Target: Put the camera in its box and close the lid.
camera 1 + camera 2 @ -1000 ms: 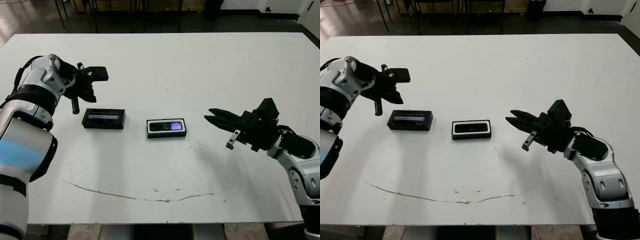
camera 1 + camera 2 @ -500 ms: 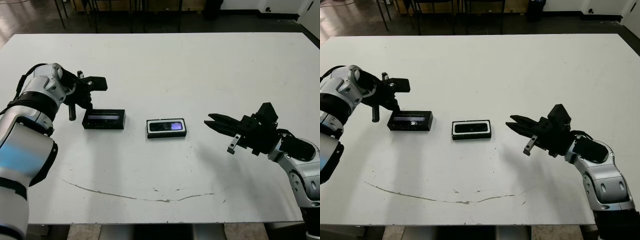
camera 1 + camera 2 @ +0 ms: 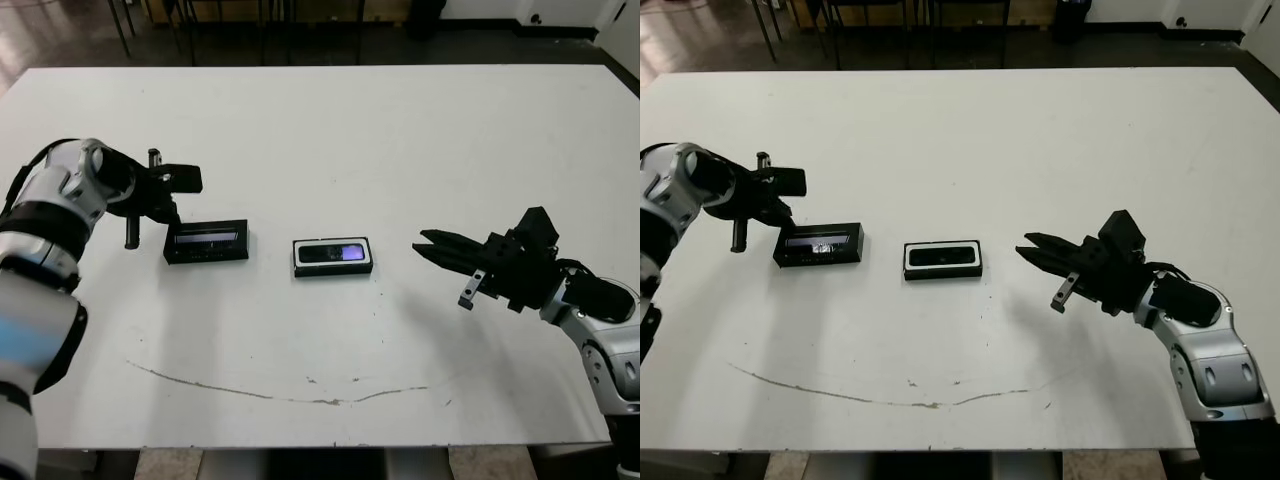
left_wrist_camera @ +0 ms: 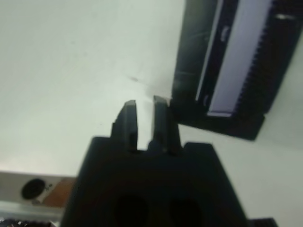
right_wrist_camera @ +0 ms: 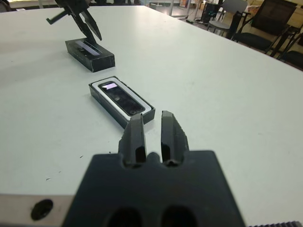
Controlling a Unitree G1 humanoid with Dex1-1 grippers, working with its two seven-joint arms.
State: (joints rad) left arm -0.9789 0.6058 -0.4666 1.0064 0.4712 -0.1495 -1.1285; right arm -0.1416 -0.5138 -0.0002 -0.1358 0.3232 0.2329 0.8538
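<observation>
The camera, slim and black with a small lit purple screen, lies inside the white-lined box at the table's middle. The flat black lid, with a pale glossy strip on top, rests on the table to the left of the box. My left gripper hangs at the lid's far left corner. Its fingers stand close together beside the lid with nothing between them. My right gripper hovers to the right of the box, pointing at it, shut and empty. The right wrist view shows the box ahead of that gripper.
A thin brown scuff line runs across the white table near its front edge. Dark chairs and floor lie beyond the far side of the table.
My left gripper has come down and to the left, to the lid's left end, and the lid seems turned very slightly. The right gripper has drifted a little lower and rightward.
</observation>
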